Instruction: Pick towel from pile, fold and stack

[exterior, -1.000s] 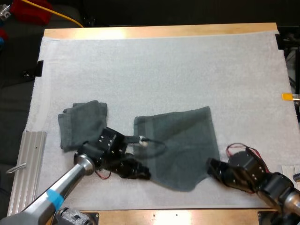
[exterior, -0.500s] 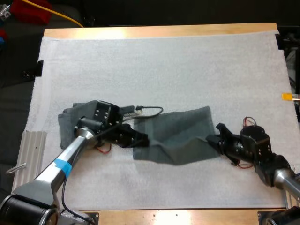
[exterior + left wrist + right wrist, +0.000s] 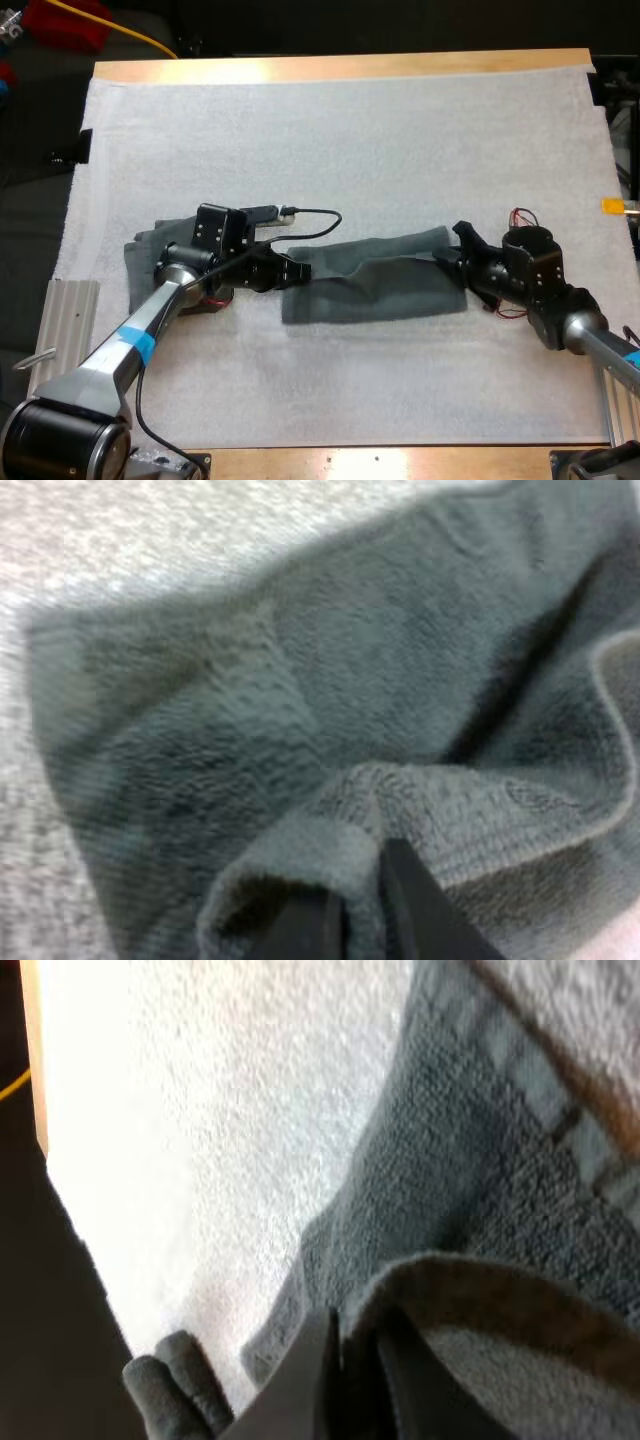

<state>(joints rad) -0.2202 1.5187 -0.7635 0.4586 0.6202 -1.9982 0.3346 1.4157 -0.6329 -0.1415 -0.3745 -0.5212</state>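
Two grippers are pinching one dark grey-green towel (image 3: 370,288) from opposite ends, and you are seeing it lying as a long, narrow band across the middle of the white mat (image 3: 340,150). Your left gripper (image 3: 300,270) is clamping the end of the band nearer the mat's left side. Seen from that arm's own camera, its black fingers (image 3: 425,910) are squeezing a rolled fold of cloth between them, with no gap showing. Your right gripper (image 3: 447,258) is gripping the end nearer the mat's right side, and its fingers are pressing on a raised hem of the cloth from both sides. A crease is running along the band between the two grippers, and the band's near edge is resting flat on the mat. A folded towel (image 3: 150,255) is sitting on the left part of the mat, with your left arm (image 3: 150,310) partly covering it. The mat is lying on a wooden table (image 3: 340,68), whose bare strip is showing along the mat's far edge.
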